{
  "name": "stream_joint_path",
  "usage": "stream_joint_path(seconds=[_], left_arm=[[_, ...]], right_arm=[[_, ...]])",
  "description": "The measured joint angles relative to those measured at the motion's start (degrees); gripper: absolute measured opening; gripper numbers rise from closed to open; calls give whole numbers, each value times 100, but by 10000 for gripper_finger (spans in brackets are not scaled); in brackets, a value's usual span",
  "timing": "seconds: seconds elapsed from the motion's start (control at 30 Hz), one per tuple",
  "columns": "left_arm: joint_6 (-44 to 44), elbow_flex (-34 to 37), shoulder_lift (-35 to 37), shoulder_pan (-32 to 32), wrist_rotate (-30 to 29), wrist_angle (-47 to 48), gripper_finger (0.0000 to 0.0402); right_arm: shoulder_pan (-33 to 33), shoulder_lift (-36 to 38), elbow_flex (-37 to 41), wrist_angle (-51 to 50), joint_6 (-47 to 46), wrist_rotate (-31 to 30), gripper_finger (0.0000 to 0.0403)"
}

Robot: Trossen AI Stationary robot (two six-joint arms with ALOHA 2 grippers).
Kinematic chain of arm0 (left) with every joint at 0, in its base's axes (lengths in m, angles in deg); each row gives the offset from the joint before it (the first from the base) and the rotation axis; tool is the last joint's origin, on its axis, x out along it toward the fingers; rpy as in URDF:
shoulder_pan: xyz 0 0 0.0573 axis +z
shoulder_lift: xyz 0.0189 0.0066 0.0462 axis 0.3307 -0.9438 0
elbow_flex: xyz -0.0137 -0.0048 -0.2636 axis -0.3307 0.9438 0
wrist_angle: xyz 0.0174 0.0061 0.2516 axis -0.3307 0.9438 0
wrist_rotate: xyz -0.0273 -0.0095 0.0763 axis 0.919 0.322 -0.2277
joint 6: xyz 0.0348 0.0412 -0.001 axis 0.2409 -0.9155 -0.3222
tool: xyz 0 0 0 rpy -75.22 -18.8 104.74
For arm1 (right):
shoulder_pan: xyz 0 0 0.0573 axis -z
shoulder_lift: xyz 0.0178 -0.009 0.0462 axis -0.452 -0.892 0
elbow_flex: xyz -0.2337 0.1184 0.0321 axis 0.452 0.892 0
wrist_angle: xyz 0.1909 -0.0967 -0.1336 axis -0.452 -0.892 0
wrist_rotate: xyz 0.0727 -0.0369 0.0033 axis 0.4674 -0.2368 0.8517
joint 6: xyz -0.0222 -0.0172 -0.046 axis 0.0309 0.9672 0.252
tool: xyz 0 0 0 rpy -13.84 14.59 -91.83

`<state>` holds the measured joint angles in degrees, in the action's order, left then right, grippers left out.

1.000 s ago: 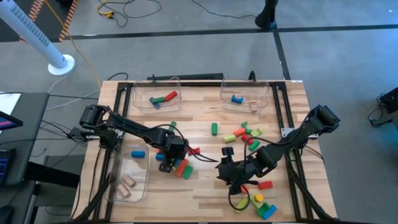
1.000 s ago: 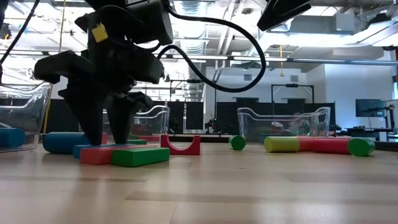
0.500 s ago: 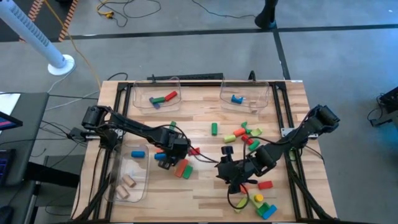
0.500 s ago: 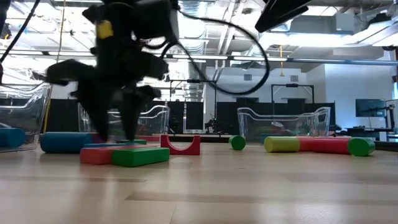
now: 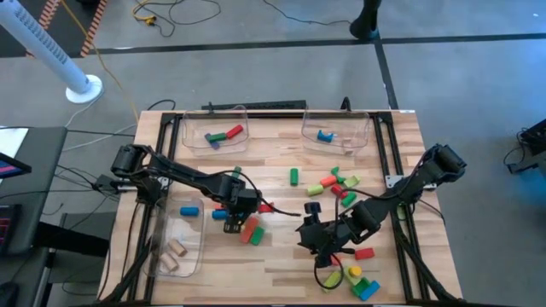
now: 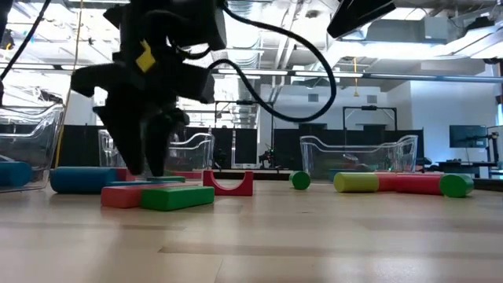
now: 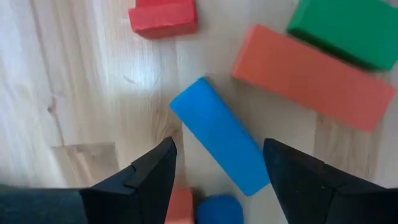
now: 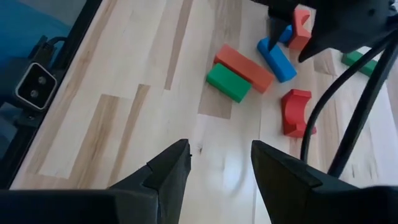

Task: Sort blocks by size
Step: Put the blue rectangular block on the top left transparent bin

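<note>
Left claw [image 7: 217, 171] hung low over the middle-left of the desk [image 5: 281, 256], fingers apart and straddling a blue bar block [image 7: 219, 135] that lay flat on the wood; fingers not touching it, nothing gripped. Just beside that bar lay an orange bar [image 7: 313, 77] and a green bar [image 7: 350, 31], side by side, with a red block [image 7: 163, 17] nearby. Right claw [image 8: 221, 165] sat over the front-center of the desk, fingers apart, holding nothing, with a red arch block [image 8: 296, 112] ahead of it. In the overhead view the rest of the blocks were spread out: a loose cluster of green, red, orange and yellow pieces [image 5: 337, 183] right of center, a lone green cylinder [image 5: 293, 176] mid-desk, a blue cylinder [image 5: 188, 211] on the left, yellow and blue pieces [image 5: 363, 286] at the front right. Back-left bin [image 5: 213, 128] held several blocks, back-right bin [image 5: 337, 128] a blue one, front-left bin [image 5: 175, 247] plain wooden ones.
</note>
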<state>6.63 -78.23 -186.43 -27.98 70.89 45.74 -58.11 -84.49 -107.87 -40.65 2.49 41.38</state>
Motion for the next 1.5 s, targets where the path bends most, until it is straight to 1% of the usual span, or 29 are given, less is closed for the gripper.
stream_joint_path(seconds=[0.1,0.43,0.6,0.77,1.03,1.17,1.5], left_arm=[[217,73,4,-44,18,-118,235],[476,473,7,-263,70,-559,235],[583,618,21,-309,-344,-631,232],[470,700,33,-309,-526,-674,198],[49,716,33,-303,-706,-672,104],[-145,717,32,-298,-712,-731,99],[-534,411,0,-283,-822,-487,99]], right_arm=[[4,0,2,-13,0,0,207],[4,0,2,-8,0,0,207],[26,0,2,-8,0,0,207],[26,0,2,-5,0,0,207],[26,0,2,-1,-2,0,207],[26,0,2,-1,-2,-6,207],[-153,115,2,-238,63,-1016,207]])
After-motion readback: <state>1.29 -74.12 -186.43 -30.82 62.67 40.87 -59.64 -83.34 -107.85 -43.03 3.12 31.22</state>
